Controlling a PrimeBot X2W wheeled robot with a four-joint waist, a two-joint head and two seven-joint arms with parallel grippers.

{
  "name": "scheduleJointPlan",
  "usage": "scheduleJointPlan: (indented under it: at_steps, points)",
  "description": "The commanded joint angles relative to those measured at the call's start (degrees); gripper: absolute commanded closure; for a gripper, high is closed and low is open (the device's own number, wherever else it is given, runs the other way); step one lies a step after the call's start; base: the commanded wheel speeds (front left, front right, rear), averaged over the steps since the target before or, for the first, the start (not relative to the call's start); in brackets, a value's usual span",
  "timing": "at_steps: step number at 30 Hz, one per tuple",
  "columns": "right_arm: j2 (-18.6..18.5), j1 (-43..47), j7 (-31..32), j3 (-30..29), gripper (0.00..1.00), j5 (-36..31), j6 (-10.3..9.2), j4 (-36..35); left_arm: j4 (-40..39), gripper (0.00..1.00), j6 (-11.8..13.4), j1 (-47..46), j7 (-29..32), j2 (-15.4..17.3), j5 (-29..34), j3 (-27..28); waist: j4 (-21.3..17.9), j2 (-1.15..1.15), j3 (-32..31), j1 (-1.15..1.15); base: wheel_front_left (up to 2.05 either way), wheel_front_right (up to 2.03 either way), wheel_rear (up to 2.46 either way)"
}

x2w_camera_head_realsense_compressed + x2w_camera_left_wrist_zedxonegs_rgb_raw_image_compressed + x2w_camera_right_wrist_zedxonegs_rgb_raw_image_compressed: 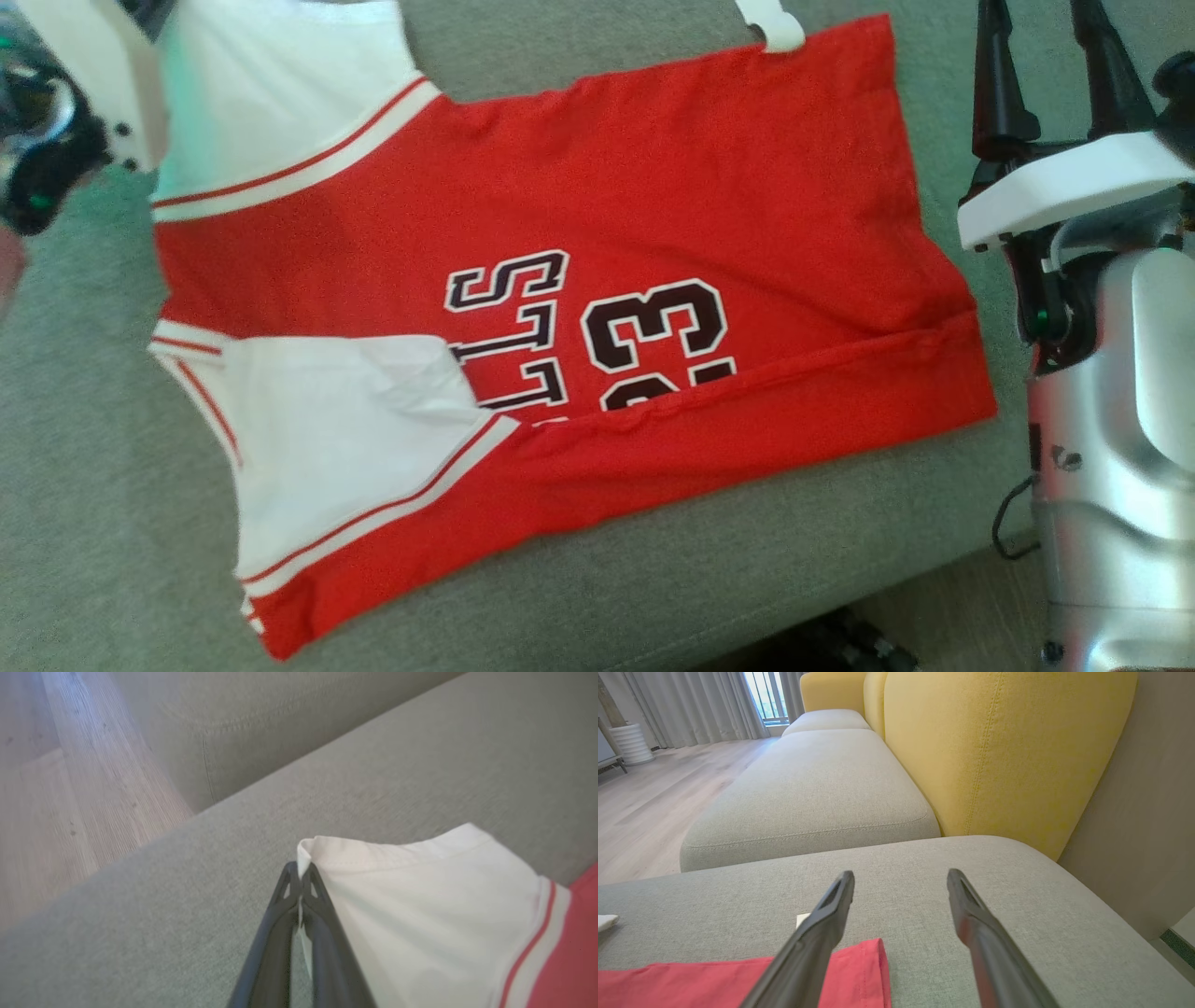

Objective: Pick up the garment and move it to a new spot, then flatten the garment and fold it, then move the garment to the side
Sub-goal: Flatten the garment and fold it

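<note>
- Right gripper (900, 875): fingers wide apart, empty, over the grey sofa cushion (93, 420) beside the hem corner of the basketball jersey (700, 187).
- Left gripper (300, 870): pinched tight on the white sleeve (420, 905) hem.
- Jersey: red, white sleeves, black "23", spread flat across the cushion, with its front-edge side folded over.

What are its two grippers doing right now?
Left gripper: closed, pinching the white edge of the jersey.
Right gripper: open, holding nothing.
</note>
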Motion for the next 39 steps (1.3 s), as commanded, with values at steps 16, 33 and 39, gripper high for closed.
scheduleJointPlan:
  at_steps: [16,33,39]
  points:
    - [-10.4,-6.81,8.87,2.07,0.0,1.21,0.39,15.3,-14.84,1.0,0.69,2.76,-21.03,-2.49,5.15,-0.32,12.84,0.0,-5.89,0.0,0.0,0.0,0.0]
    - [-13.77,-14.47,10.88,4.85,0.0,2.17,0.39,36.33,-23.68,1.0,3.23,5.07,-19.56,-0.69,5.96,-1.97,15.63,0.0,-3.59,0.0,0.0,0.0,0.0]
    - [-14.29,-15.91,8.84,8.08,1.0,4.6,0.39,38.14,-22.52,1.0,4.23,4.72,-19.88,-0.03,6.73,-1.9,15.16,0.0,-3.64,0.0,0.0,0.0,0.0]
